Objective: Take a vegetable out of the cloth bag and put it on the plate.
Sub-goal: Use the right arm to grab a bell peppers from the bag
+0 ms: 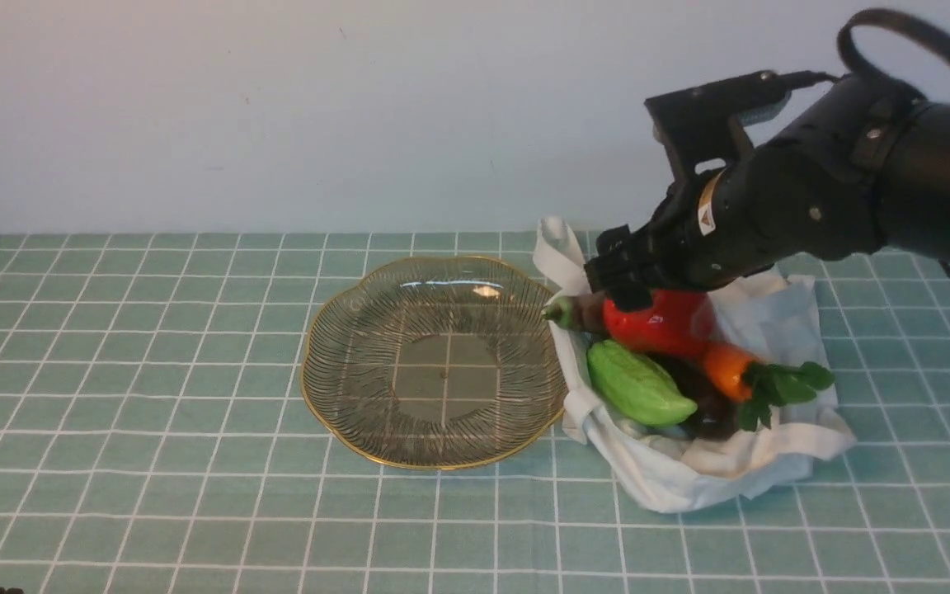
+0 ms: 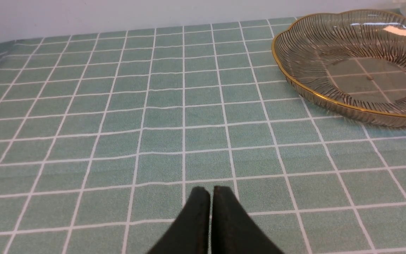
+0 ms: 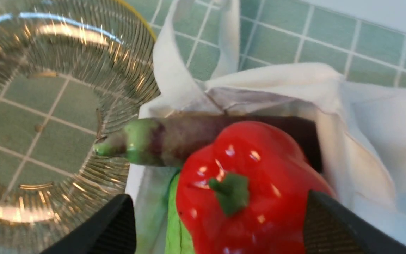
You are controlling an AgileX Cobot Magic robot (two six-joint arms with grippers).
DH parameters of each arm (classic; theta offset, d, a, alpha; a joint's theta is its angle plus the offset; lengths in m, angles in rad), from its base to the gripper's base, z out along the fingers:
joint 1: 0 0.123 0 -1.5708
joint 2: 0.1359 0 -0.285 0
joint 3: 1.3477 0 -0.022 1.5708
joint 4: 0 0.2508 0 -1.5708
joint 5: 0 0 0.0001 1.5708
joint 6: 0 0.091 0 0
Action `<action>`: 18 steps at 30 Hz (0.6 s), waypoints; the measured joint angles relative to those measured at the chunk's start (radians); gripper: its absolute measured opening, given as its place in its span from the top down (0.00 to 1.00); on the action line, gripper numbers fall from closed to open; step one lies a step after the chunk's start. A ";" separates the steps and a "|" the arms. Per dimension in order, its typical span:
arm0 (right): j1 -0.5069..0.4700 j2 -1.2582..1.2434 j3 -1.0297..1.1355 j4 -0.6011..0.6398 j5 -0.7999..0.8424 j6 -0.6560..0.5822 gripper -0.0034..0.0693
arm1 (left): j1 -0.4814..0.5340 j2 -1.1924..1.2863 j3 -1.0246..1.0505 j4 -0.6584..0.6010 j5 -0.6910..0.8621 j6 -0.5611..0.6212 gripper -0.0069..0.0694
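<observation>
Red pepper [image 3: 245,197] stem points up at my right tool [image 3: 219,208], spread wide astride it, contact unclear; left tool [image 2: 210,192] closed.

A: What do we log for the worktop [image 1: 153,429]?
B: We note a green checked cloth [image 1: 112,511] covering it, a glass plate [image 1: 335,330] at centre, and a white cloth bag [image 1: 689,483] against the plate's right rim.

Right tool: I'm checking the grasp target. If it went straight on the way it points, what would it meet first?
The pepper, centred ahead of the open right tool on top of the bag. How near it is, I cannot tell.
</observation>
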 joint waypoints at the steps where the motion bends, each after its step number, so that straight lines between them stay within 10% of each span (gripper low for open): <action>1: 0.000 0.013 -0.001 -0.010 -0.009 -0.006 0.15 | 0.000 0.000 0.000 0.000 0.000 0.000 0.91; 18: 0.000 0.092 -0.011 -0.260 -0.095 0.066 0.15 | 0.000 0.000 0.000 0.000 0.000 0.000 0.91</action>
